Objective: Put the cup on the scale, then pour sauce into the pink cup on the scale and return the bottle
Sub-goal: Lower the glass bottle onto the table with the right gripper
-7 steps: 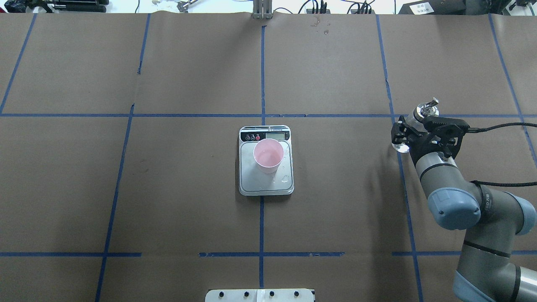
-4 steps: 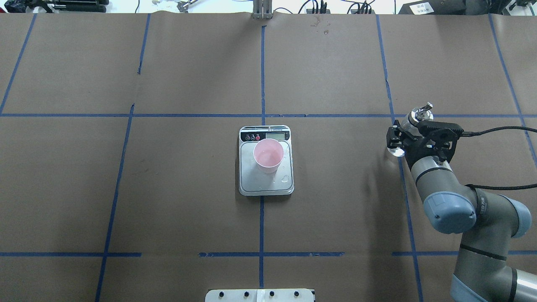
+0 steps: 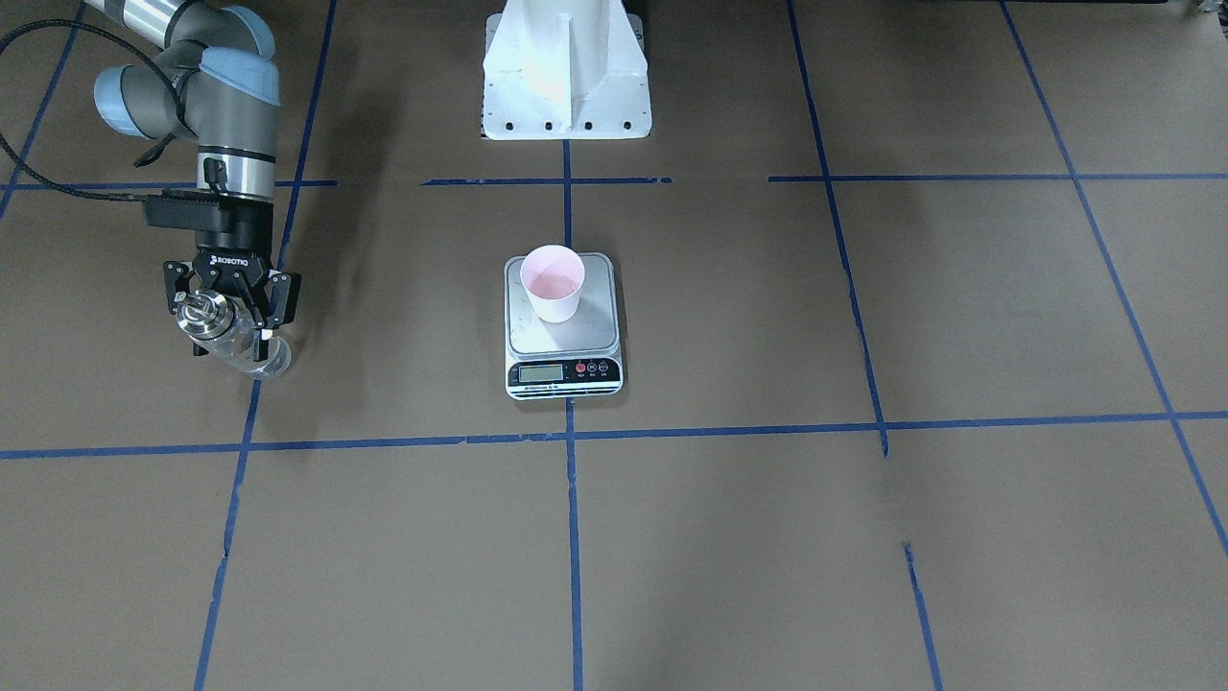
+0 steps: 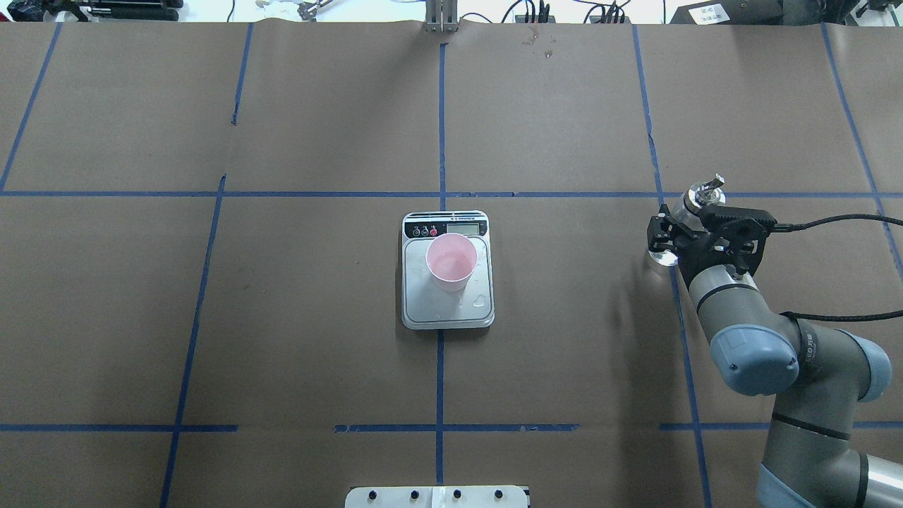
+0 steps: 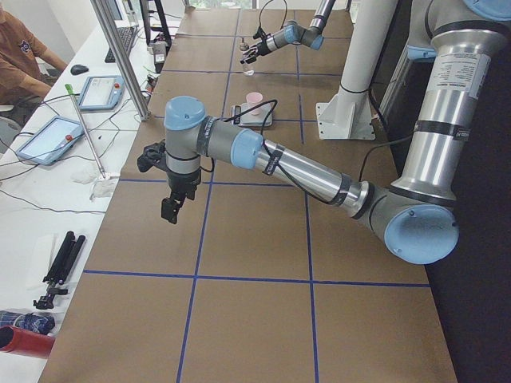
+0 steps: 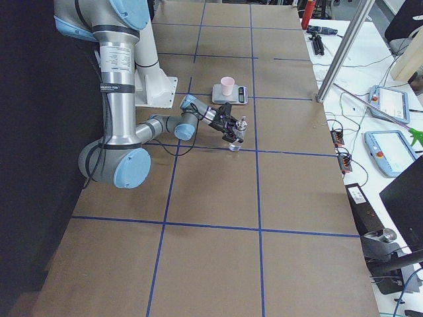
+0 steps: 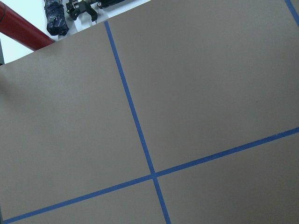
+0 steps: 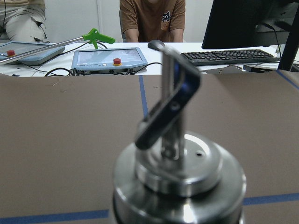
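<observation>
Cup (image 4: 451,262) on scale (image 4: 447,316) at counter's (image 4: 317,317) middle; bottle (image 3: 240,347) well apart on robot's right side, held between right tool's (image 3: 230,331) fingers.

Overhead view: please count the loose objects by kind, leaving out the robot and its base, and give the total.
pink cup: 1
scale: 1
glass bottle: 1
Total: 3
</observation>
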